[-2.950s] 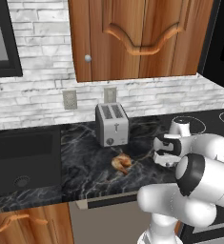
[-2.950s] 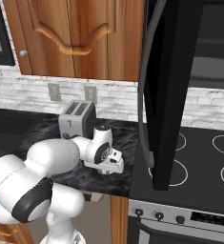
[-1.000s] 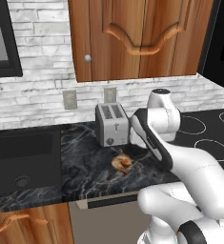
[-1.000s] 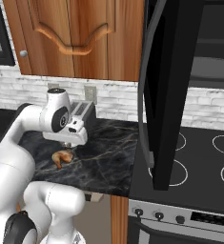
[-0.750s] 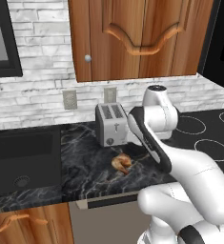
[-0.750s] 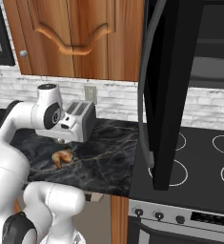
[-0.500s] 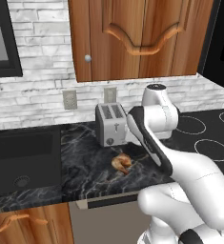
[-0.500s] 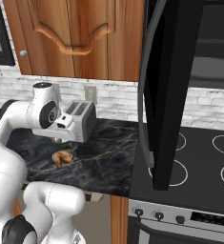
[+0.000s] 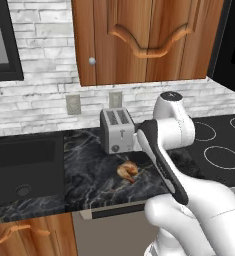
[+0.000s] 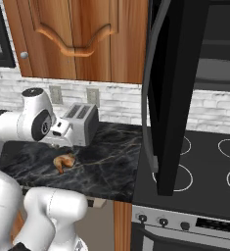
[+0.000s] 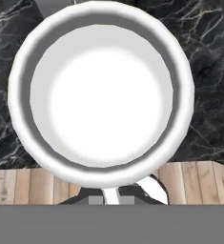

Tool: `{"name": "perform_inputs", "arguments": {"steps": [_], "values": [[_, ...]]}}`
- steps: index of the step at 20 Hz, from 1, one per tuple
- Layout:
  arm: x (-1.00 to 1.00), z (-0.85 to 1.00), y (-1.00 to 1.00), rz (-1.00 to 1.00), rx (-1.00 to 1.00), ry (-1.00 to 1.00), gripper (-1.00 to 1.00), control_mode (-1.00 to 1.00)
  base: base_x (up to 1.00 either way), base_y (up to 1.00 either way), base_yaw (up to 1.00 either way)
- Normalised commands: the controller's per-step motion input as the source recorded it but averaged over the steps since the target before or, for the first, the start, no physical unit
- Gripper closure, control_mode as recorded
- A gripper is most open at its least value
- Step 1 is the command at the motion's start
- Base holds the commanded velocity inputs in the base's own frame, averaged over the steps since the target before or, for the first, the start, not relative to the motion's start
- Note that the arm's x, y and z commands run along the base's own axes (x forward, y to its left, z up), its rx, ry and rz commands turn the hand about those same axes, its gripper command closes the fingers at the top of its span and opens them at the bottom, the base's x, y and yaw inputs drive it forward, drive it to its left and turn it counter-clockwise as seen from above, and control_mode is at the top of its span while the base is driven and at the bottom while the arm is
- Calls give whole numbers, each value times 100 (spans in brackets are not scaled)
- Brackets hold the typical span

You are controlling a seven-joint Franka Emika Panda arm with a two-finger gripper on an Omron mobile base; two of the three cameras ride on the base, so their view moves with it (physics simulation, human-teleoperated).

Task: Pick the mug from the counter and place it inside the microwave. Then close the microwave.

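While the microwave (image 10: 172,93) door hangs open at right, the arm has swung left past the toaster (image 9: 116,130) since three seconds back. The fingers are clamped on the mug (image 11: 102,90), held over the counter (image 10: 106,164) above the near edge, by the pastry (image 9: 127,171).

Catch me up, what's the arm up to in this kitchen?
The white arm is over the black marble counter, its claw shut on the white mug; the hand view looks straight down into the empty cup. A pastry lies in front of the toaster. The microwave hangs over the stovetop with its door swung wide open, and the mug is not yet inside.
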Motion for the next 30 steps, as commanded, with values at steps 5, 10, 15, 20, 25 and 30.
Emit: {"name": "perform_inputs", "arguments": {"steps": [5,10,15,20,25,30], "values": [[-16,3,0,0,0,-17,100,-100,0,0,0],[-18,17,0,0,0,-13,100,-100,0,0,0],[-13,33,-2,0,1,-1,100,-100,0,0,0],[0,13,-31,0,7,1,100,-100,0,0,0],[-8,4,-33,0,8,0,100,-100,0,0,0],[-34,0,-9,0,4,0,100,-100,0,0,0]]}}
